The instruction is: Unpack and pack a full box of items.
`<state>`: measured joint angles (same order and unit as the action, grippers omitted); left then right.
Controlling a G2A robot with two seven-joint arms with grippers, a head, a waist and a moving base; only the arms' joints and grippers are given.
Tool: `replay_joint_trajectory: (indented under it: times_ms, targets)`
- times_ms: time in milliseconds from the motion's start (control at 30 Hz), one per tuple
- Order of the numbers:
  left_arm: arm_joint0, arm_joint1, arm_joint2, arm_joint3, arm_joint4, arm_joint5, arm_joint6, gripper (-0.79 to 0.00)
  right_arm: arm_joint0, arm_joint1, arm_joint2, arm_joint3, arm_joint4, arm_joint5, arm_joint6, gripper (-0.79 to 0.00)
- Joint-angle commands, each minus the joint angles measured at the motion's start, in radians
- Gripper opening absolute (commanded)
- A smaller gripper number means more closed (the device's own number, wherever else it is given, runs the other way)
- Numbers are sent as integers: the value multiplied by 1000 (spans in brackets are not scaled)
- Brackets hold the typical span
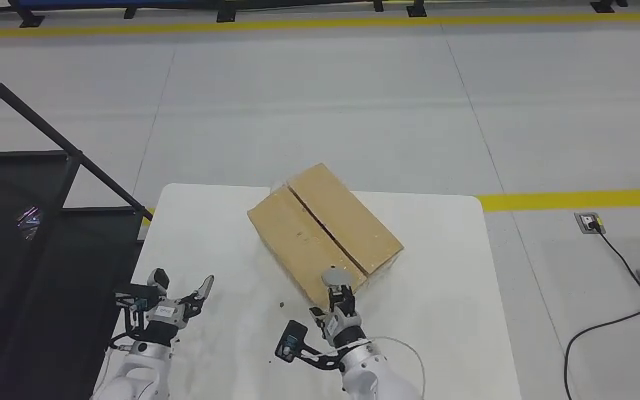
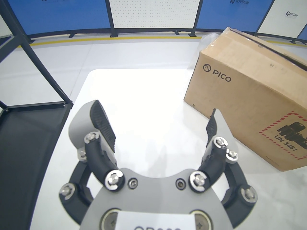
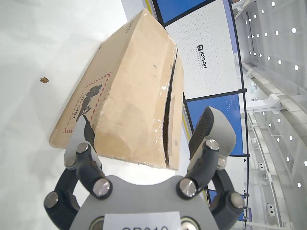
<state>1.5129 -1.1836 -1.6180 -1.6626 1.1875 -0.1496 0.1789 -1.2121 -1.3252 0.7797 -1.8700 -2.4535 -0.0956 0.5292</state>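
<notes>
Table (image 1: 440, 300): white, stood mid-floor.
Scrap (image 3: 44, 80): small, brown, lay on the table.
Rack (image 1: 50, 260): black, stood just beside the table at 9 o'clock.
Floor outlet (image 1: 588, 222): sat at 3 o'clock.
Panels (image 2: 148, 3): blue and white, lined up at 12 o'clock.

bright overhead light, glare on the table (image 2: 144, 92), wrist-view edges bowed.

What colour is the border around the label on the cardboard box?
Red-and-white dashes around the box label; left wrist view.
</notes>
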Motion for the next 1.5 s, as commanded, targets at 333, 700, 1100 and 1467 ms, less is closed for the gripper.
replay_joint_trajectory:
  times_ms: [333, 700, 1100, 1467]
  targets:
    - [-36, -2, 20, -7, 32, -5, -42, 0, -140, 23, 152, -102, -32, -3, -15, 0]
    - [-56, -6, 30, 8, 34, 8, -48, 0, -215, 30, 268, -141, 1, 31, -55, 0]
    - [-159, -8, 55, 87, 95, 18, -40, 0, -341, 50, 494, -300, 513, -99, -438, 0]
    - [-456, -27, 205, 351, 207, -16, 19, 0, -380, 59, 641, -279, 878, -243, -566, 0]
